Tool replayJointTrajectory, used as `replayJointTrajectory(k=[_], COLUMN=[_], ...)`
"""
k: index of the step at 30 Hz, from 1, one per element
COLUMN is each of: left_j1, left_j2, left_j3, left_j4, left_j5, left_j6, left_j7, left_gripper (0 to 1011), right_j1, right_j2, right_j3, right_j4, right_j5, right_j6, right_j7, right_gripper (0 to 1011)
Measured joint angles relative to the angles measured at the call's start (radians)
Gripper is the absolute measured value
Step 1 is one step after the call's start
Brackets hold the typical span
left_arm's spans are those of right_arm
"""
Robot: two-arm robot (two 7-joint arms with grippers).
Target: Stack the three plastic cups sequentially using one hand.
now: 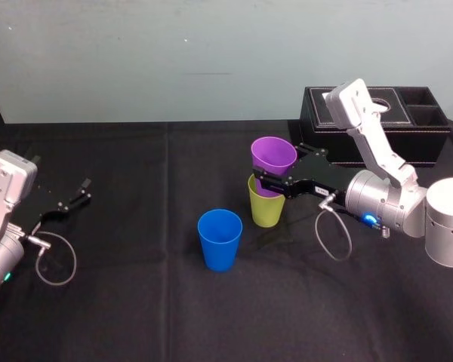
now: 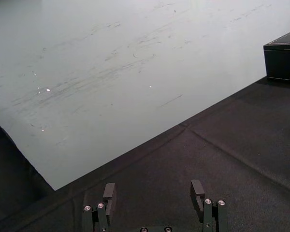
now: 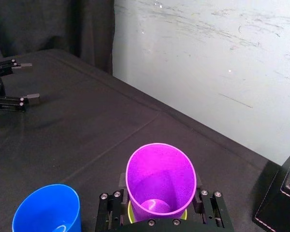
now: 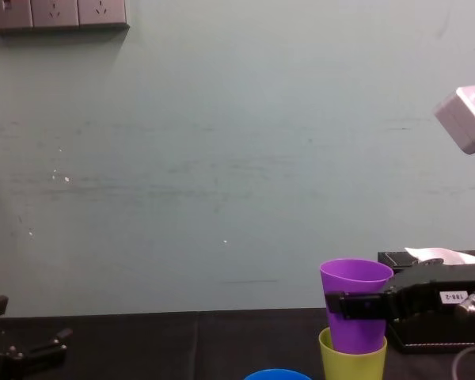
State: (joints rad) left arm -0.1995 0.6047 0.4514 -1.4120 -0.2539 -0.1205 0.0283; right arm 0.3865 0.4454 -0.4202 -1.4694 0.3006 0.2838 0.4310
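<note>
Right of centre on the black surface [image 1: 136,302], the right pincer [image 1: 279,167] is clenched on the purple cup [image 1: 273,154], its fingers [image 3: 209,200] pressing one on each flank a little below the rim, as the right wrist view makes plain; the cup's base sits inside the mouth of the yellow-green cup [image 1: 266,207], which stands on the surface; from the chest view much of the purple wall rises above the lower rim, so I judge the nesting only part done. The blue cup [image 1: 220,239] stands alone and upright, near the pair on the robot's left and somewhat closer to the robot, touching neither; the left pincer [image 1: 83,191] rests released, grasping nothing, at the far left of the surface, well apart from the cups; a black tissue box [image 1: 430,143] lies behind the right arm.

Several things could spoil it from here; if the fingers let go with the purple cup this high, it may drop crooked and wedge, or rock the light yellow-green cup over; if the arm presses down off the axis, the lower cup could slide or tip, since nothing holds it; the fingers, carried lower, may strike the yellow-green rim; too hard a push could jam the two together; a careless withdrawal towards the blue cup might knock it, or drag the pair along should a finger catch.
</note>
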Motion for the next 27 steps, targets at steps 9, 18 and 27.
replayJointTrajectory(k=[9,18,27], left_j1=[0.000,0.000,0.000], left_j2=[0.000,0.000,0.000], left_j3=[0.000,0.000,0.000], left_j4=[0.000,0.000,0.000], left_j5=[0.000,0.000,0.000], left_j6=[0.000,0.000,0.000], left_j7=[0.000,0.000,0.000], left_gripper=[1010,1010,1010], right_j1=[0.000,0.000,0.000], right_j2=[0.001,0.001,0.001], right_j3=[0.000,0.000,0.000], right_j4=[-0.001,-0.001,-0.002], right_j5=[0.001,0.001,0.001], right_j6=[0.000,0.000,0.000], right_j7=[0.000,-0.001,-0.001], right_gripper=[854,1004,1004])
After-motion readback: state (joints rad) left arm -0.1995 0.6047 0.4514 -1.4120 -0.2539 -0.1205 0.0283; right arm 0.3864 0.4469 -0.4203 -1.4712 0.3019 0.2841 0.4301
